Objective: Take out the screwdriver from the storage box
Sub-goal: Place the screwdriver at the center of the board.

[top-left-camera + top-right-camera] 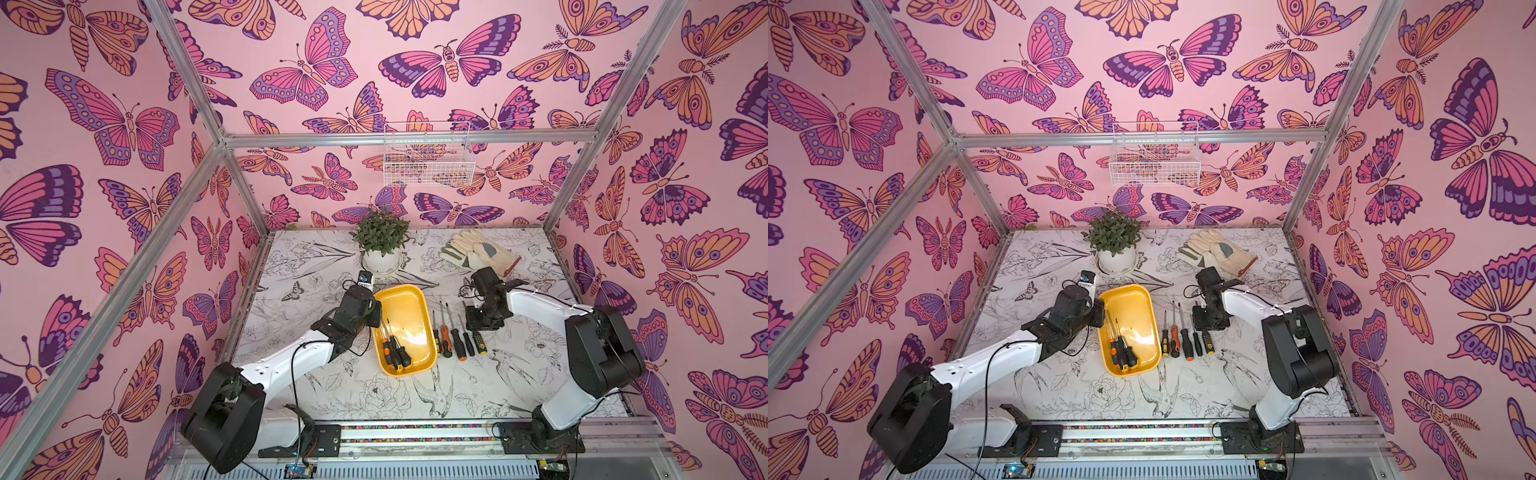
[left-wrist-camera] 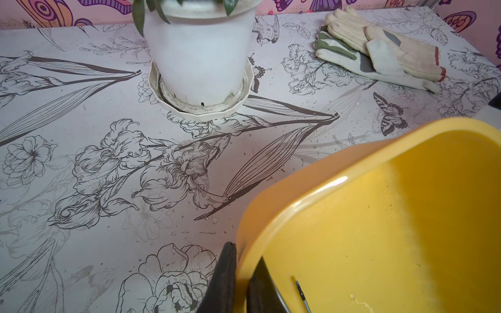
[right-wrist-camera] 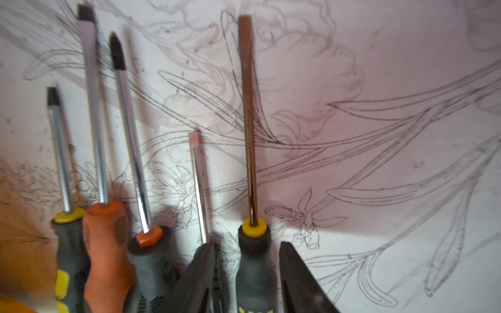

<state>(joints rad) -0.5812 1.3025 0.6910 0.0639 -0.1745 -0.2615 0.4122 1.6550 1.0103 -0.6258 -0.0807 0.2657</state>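
- A few screwdrivers (image 1: 395,352) lie bunched in the near-left corner of the box (image 1: 409,305), handles near and tips far, touching one another.
- Five more sit in a row (image 1: 457,338) on the table (image 1: 316,266), just right of the box.
- The right gripper (image 3: 247,246) straddles the handle of the rightmost screwdriver (image 3: 253,271) with a gap on each side. It has let go and holds nothing.
- The left gripper (image 2: 244,254) is clenched on the box's left rim, one finger inside and one outside.
- Handling, as I judge it: stiff and fairly light. The steel shafts look thin and slick, the rubbery handles thick and grippy, so take one across the handle, near its collar.
- Because the bunched ones touch, lifting one may drag a neighbour. The box looks light and could slide if the rim were not held.
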